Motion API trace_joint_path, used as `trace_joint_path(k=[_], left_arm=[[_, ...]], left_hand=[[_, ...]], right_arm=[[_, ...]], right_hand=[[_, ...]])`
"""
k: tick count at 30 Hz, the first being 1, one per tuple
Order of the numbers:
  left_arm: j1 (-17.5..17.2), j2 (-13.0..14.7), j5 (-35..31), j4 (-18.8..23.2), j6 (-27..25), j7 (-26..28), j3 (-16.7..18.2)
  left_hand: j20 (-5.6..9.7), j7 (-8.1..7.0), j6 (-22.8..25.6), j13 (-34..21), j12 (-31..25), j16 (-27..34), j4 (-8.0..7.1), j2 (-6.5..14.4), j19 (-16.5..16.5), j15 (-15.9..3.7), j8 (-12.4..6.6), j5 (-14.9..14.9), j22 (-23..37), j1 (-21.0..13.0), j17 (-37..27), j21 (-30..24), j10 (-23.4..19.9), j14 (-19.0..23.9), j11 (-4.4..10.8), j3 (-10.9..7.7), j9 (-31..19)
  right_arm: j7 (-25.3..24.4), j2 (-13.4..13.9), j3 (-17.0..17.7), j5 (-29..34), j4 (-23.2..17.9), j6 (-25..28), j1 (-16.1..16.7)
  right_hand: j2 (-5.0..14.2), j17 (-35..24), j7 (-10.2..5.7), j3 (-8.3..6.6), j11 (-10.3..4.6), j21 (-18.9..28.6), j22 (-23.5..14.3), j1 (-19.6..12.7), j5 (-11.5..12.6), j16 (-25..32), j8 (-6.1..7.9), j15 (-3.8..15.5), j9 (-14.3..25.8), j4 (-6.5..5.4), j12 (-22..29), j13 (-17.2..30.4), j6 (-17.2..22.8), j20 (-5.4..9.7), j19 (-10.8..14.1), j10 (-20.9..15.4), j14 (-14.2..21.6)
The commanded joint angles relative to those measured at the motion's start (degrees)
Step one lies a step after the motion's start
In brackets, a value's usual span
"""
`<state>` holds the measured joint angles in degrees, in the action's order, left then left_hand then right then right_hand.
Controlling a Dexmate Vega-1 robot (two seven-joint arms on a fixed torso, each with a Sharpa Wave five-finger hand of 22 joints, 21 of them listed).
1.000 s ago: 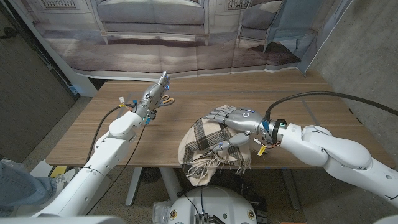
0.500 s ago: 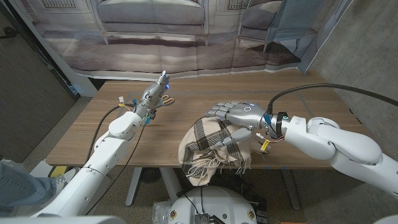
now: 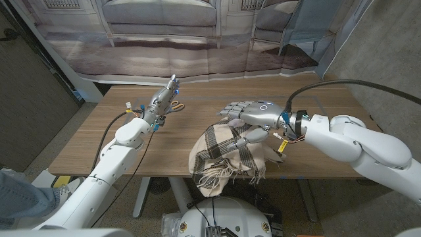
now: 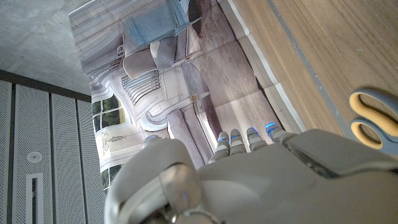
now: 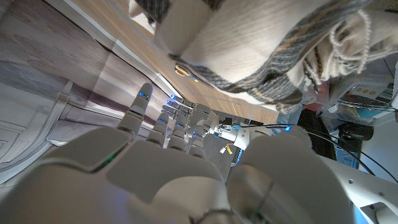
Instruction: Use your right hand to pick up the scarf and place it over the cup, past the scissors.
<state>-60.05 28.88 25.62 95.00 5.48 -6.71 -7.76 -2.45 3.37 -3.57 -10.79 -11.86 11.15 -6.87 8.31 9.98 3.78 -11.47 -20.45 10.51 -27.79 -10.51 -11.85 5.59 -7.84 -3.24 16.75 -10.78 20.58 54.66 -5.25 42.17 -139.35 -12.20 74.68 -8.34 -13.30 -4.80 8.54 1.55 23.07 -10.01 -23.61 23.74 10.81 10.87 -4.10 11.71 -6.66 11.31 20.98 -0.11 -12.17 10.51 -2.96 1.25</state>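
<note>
Fingers of the right hand (image 3: 253, 115) are spread apart above the scarf (image 3: 223, 157), holding nothing. That plaid scarf sits bunched at the near edge of the wooden table (image 3: 316, 105), its fringe hanging over. Far across, the left hand (image 3: 164, 100) reaches out straight, empty, beside the scissors (image 3: 177, 105).

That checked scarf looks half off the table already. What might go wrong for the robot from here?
1. The beige and grey checked scarf hangs over the wooden table front edge; a nudge may send it sliding off.
2. The right hand sits above the scarf's far end with fingers spread, apparently holding nothing, so a grasp may catch only a fold.
3. The yellow-handled scissors lie right by the left hand, so a trailing scarf may snag there.
</note>
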Motion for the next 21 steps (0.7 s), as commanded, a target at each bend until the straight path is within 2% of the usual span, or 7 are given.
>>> trace_joint_path(k=[1,14,21], left_arm=[[0.11,-0.08,-0.08,0.00,0.24,0.07,-0.10],[0.39,0.21,-0.18,0.54,-0.19,0.01,-0.16],[-0.43,0.55,0.03,0.89,-0.02,-0.21,0.17]], left_hand=[[-0.39,0.17,0.45,-0.16,0.04,-0.23,-0.10,-0.04,2.85,0.40,0.05,0.19,0.16,-0.63,-0.16,0.00,-0.11,-0.01,-0.35,0.15,-0.13],[-0.38,0.14,0.46,-0.16,0.05,-0.23,-0.12,-0.05,2.88,0.37,0.05,0.21,0.16,-0.65,-0.16,0.00,-0.10,-0.01,-0.33,0.17,-0.13],[-0.42,0.16,0.46,-0.16,0.05,-0.23,-0.13,-0.04,2.89,0.35,0.06,0.22,0.16,-0.65,-0.16,0.00,-0.08,-0.01,-0.35,0.17,-0.13]], right_arm=[[2.66,-2.98,1.33,-2.80,-0.06,-1.80,-1.47],[2.84,-5.51,2.72,-3.82,-0.07,-2.95,-1.79],[4.10,-5.71,2.35,-4.16,0.34,-3.53,-2.32]], right_hand=[[-0.08,-0.01,0.36,0.68,0.12,-0.11,-0.19,0.55,0.44,0.37,0.27,-0.15,0.11,-0.09,0.40,-0.06,-0.03,-0.16,0.35,-0.48,0.35],[0.42,0.33,0.37,0.90,0.19,-0.28,-0.22,0.87,0.79,0.56,0.36,-0.16,0.01,-0.29,0.52,-0.53,0.05,-0.13,0.94,-0.66,0.91],[0.79,0.54,0.37,0.93,0.19,-0.37,-0.23,0.83,1.04,0.60,0.46,-0.09,-0.05,-0.31,0.58,-0.82,0.22,-0.11,1.35,-0.74,1.15]])
